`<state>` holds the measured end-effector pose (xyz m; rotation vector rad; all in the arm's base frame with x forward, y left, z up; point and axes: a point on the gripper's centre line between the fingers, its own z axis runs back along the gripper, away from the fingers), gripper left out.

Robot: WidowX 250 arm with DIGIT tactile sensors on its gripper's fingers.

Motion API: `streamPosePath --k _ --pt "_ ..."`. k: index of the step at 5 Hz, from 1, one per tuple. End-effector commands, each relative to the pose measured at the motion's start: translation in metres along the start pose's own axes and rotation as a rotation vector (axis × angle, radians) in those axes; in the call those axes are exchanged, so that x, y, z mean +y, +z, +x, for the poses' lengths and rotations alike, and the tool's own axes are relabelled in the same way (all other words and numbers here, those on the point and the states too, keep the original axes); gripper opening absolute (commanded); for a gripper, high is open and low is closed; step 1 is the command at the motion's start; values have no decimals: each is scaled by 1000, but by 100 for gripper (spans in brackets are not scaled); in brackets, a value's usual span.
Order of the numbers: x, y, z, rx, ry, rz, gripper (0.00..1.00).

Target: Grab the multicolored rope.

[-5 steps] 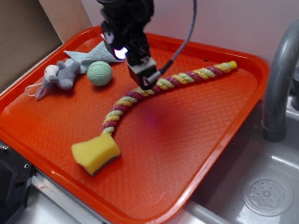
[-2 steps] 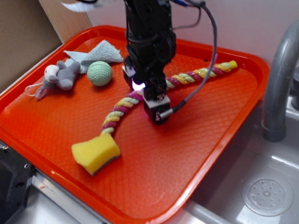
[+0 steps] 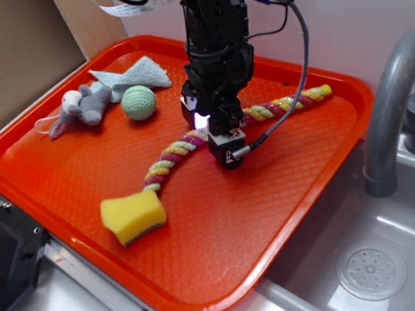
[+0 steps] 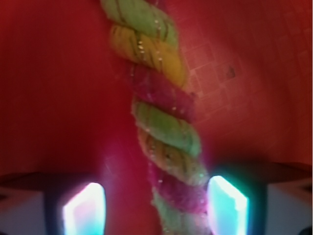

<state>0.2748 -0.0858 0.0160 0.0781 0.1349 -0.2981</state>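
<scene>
multicolored rope (image 4: 166,132) between open hand (image 4: 156,203) fingers, on tray (image 3: 281,214)

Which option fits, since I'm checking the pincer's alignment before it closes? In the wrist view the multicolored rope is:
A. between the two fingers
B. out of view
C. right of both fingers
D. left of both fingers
A: in the wrist view the multicolored rope runs down between the two lit fingers of the pincer, nearer the right one.

Multicolored rope (image 3: 167,160), twisted yellow, maroon, pale green, flat across orange tray (image 3: 281,214)
</scene>
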Motion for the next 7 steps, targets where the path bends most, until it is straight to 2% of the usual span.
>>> streamPosePath --k 1,2,3,4,5,6,7 --pt "3 -5 -8 6 31 27 0" --pt "11 7 -10 20 -11 38 0" --pt "20 55 -26 8 56 54 0" --pt "28 101 -46 -19 157 18 0" --pt "31 147 -70 -67 188 -87 0" --pt "25 193 -89 -173 197 -136 0" --pt "31 219 -99 -239 165 -142 0"
